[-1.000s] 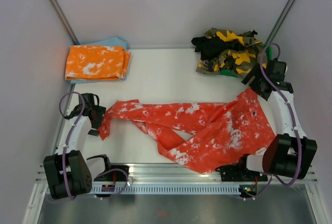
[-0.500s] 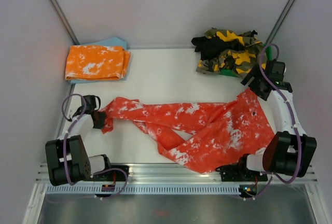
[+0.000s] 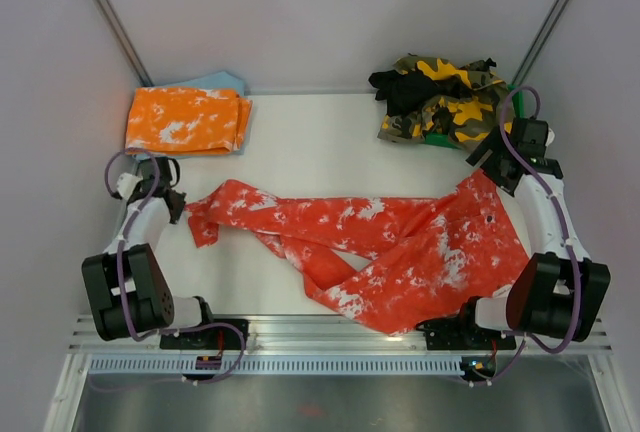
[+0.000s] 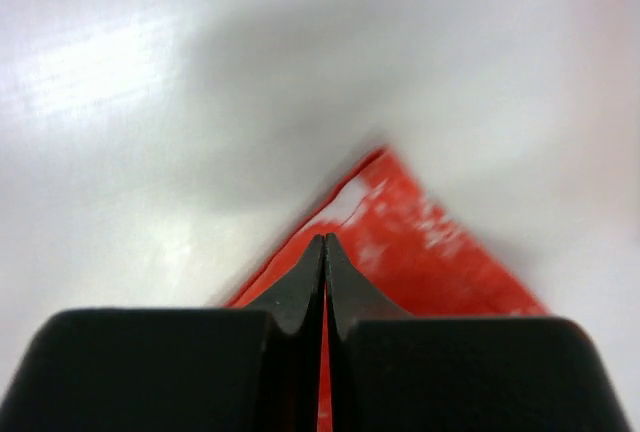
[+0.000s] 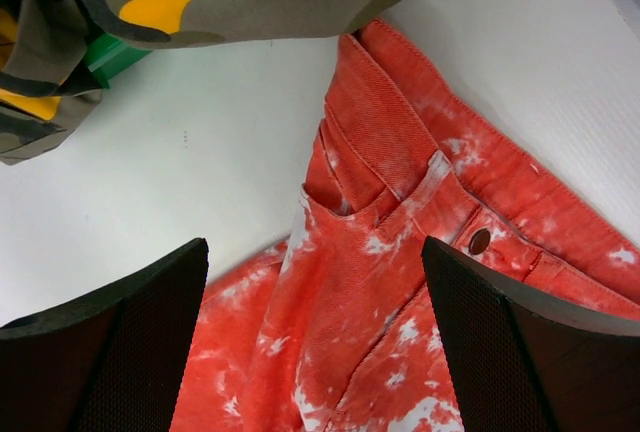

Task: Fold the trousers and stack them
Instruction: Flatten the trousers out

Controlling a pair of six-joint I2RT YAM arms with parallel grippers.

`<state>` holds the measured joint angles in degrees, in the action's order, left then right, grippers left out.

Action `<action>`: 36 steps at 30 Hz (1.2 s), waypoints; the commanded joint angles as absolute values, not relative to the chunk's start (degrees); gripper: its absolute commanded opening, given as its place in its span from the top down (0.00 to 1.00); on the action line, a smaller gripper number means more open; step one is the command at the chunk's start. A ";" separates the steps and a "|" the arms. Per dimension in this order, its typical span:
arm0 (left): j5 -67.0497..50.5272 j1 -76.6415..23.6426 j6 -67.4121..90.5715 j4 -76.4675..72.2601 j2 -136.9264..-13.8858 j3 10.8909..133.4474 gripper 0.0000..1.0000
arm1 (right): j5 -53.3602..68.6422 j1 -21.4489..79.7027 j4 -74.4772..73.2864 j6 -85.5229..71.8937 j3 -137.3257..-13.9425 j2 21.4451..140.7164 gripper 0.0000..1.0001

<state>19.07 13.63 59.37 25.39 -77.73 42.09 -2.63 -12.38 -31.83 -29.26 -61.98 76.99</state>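
The red trousers (image 3: 380, 242), splotched with white, are seen spread unfolded across the middle of the counter (image 3: 320, 142). The waistband is laid at the right side and the legs are stretched towards the left. The end of the far leg is reached by the left hand (image 3: 178, 204). In the left wrist view, the left hand (image 4: 324, 242) is seen pressed together, with a thin strip of red cloth pinched between its fingers (image 4: 300, 297), so the leg hem is clamped.

The right hand (image 3: 490, 162) is held above the waistband corner. In the right wrist view its jaws are seen spread wide apart, and nothing is gripped by the right hand (image 5: 312, 252). A pocket and a button of the trousers are shown below it.

A folded orange-and-white pair (image 3: 185, 120) is laid on a light blue cloth (image 3: 225, 82) at the far left corner. A camouflage pile (image 3: 445, 97) is heaped with a black garment (image 3: 400, 87) at the far right, just beyond the waistband.
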 commanded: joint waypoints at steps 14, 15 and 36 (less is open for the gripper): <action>6.23 18.54 30.76 21.35 -74.10 50.11 0.01 | -3.96 -12.83 -31.73 -28.83 -63.28 80.86 0.04; 7.28 18.63 31.20 22.05 -74.44 49.49 0.00 | -3.52 -12.83 -31.64 -28.83 -63.02 80.51 0.04; -1.84 21.18 36.83 6.33 -84.63 38.49 0.19 | 10.37 -12.74 -22.50 -33.05 -54.23 73.92 0.03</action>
<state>2.17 20.93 34.76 11.62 -81.65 38.15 9.32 -12.60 -24.67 -32.34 -52.64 75.79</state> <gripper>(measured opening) 0.817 0.968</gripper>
